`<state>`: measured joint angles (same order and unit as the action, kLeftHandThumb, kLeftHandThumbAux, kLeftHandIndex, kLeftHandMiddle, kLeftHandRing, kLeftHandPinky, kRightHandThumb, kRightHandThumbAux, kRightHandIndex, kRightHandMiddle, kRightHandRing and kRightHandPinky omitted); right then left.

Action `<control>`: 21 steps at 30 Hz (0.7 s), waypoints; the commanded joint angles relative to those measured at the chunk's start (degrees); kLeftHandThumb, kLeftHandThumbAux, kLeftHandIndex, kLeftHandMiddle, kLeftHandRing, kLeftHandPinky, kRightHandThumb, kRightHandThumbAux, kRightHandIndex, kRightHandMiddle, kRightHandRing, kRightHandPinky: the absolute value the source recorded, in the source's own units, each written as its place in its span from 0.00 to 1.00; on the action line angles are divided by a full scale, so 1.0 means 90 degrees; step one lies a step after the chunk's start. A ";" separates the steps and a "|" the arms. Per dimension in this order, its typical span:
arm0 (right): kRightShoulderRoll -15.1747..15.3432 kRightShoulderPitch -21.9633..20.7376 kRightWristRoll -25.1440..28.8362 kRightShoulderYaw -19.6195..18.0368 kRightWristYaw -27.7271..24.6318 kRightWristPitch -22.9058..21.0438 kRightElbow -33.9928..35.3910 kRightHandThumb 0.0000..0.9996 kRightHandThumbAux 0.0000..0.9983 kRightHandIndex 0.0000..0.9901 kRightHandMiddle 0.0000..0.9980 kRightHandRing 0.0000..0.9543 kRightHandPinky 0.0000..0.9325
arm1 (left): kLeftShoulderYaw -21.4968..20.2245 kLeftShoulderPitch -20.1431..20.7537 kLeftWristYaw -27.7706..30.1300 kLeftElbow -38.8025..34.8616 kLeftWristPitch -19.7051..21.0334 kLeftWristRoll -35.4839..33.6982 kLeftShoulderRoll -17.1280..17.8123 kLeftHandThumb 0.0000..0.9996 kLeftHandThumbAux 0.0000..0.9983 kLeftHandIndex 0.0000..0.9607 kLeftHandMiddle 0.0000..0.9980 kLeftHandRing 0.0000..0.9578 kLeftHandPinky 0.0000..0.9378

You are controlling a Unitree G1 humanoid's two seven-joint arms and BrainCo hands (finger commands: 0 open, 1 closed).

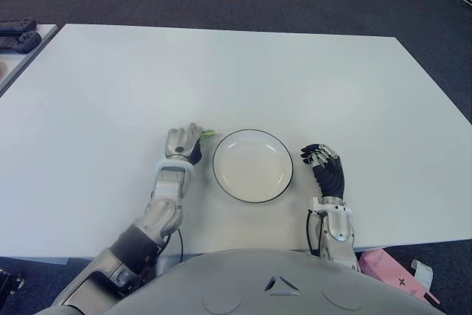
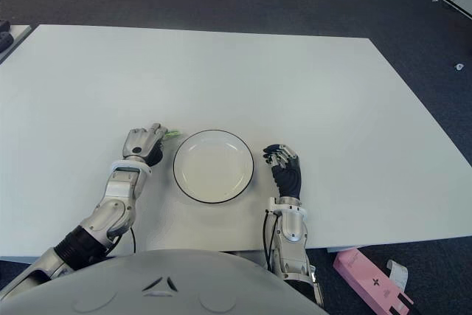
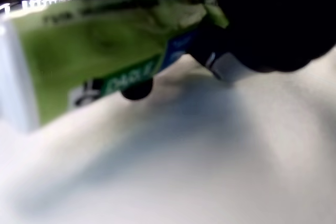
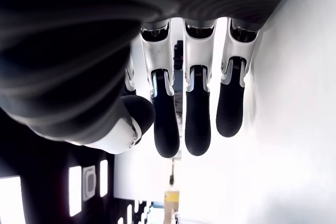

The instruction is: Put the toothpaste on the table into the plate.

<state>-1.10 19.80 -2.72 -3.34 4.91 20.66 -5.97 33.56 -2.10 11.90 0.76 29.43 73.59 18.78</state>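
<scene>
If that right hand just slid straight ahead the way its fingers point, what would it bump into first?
Probably nothing: the right hand points away from the robot, beside the plate, and only bare table lies ahead, though depth is hard to judge.

White table; plate on near-centre, toothpaste beside it.

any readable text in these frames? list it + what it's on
"DARLIE": white letters, partly cut off, on the green toothpaste held in the left robot hand, left of the plate.
Dark print along the tube's upper edge: too blurred to read.
Pink box on the floor: a small dark cross mark, no legible words.
Right robot hand, right of the plate: no text.
</scene>
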 commanded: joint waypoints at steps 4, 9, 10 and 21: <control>0.0002 -0.0026 0.0026 -0.0031 0.0015 -0.0084 -0.0121 0.71 0.73 0.43 0.48 0.49 0.50 | 0.0173 -0.0506 0.0306 0.0467 -0.0359 -0.0582 0.0021 0.85 0.67 0.42 0.53 0.83 0.85; 0.0000 -0.0045 0.0056 -0.0046 0.0006 -0.0108 -0.0133 0.71 0.73 0.43 0.49 0.50 0.51 | 0.0132 -0.0508 0.0289 0.0466 -0.0377 -0.0587 0.0023 0.85 0.67 0.42 0.53 0.83 0.85; -0.0002 -0.0049 0.0057 -0.0048 0.0008 -0.0112 -0.0135 0.71 0.73 0.43 0.49 0.50 0.51 | 0.0125 -0.0507 0.0290 0.0468 -0.0379 -0.0580 0.0023 0.85 0.67 0.42 0.53 0.83 0.86; -0.0019 -0.0097 0.0024 -0.0041 0.0038 -0.0104 -0.0169 0.71 0.73 0.43 0.49 0.50 0.52 | -0.0038 -0.0562 0.0035 0.0376 -0.0410 -0.0625 0.0024 0.85 0.67 0.42 0.53 0.84 0.87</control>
<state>-1.12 19.40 -2.65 -3.56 5.04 20.65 -6.27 32.23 -2.60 10.55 0.71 27.71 72.50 19.29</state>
